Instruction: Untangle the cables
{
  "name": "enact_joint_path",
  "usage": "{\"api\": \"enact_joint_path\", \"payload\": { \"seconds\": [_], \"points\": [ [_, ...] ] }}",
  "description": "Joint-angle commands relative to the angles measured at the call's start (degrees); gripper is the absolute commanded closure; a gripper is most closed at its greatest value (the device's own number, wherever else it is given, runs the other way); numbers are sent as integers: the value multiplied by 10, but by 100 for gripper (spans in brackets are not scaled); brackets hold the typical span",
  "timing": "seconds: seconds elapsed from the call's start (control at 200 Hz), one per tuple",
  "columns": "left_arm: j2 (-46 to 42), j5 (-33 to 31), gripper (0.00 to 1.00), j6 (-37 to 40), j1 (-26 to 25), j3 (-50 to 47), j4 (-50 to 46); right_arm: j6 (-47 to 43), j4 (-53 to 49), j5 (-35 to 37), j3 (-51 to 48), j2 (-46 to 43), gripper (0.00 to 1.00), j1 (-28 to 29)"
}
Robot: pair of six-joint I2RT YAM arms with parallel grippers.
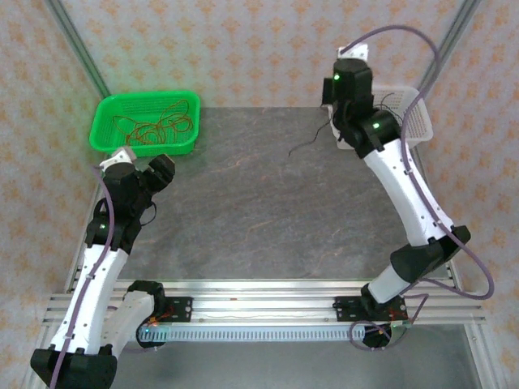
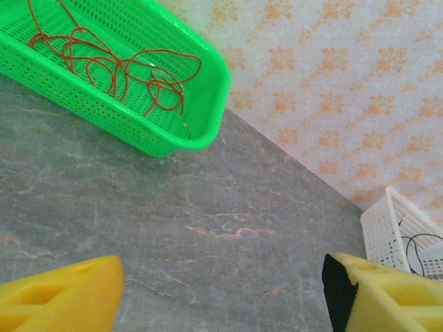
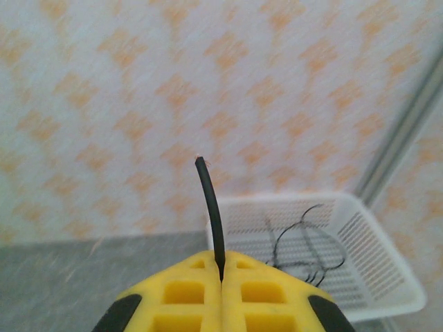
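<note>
Several red cables [image 1: 154,128] [image 2: 118,62] lie tangled in the green basket [image 1: 105,121] [image 2: 208,104] at the back left. My right gripper [image 3: 221,266] [image 1: 331,104] is shut on a black cable [image 3: 211,207], whose stub sticks up from between the fingertips. The rest of it trails down over the table [image 1: 310,143]. More black cables [image 3: 304,242] [image 2: 419,242] rest in the white basket [image 3: 387,277] [image 1: 418,126], just to the right of that gripper. Near the green basket, my left gripper [image 2: 221,297] [image 1: 162,172] hangs open above bare table, holding nothing.
The grey table [image 1: 259,211] stretches between the two baskets. Patterned walls and metal frame posts [image 1: 81,57] close off the back and sides. The right arm [image 1: 405,186] reaches across the right side and hides part of the white basket.
</note>
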Motion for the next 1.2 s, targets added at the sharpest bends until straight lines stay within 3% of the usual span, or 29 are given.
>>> {"api": "enact_joint_path", "payload": {
  "seconds": [0.0, 0.27, 0.521, 0.841, 1.191],
  "points": [
    [-17, 12, 24, -8, -4, 1, -3, -45, 49, 34, 70, 21, 100, -30],
    [-29, 16, 24, -10, -4, 2, -2, -70, 114, 28, 218, 119, 100, -114],
    [-40, 37, 24, -13, -4, -5, 7, -33, 146, 7, 290, 204, 100, -194],
    [-61, 40, 24, -24, -4, -8, -5, 29, 131, -33, 269, 279, 100, -251],
    [-76, 35, 24, -34, -4, 6, -28, 61, 88, -92, 161, 347, 100, -262]
  ]
}}
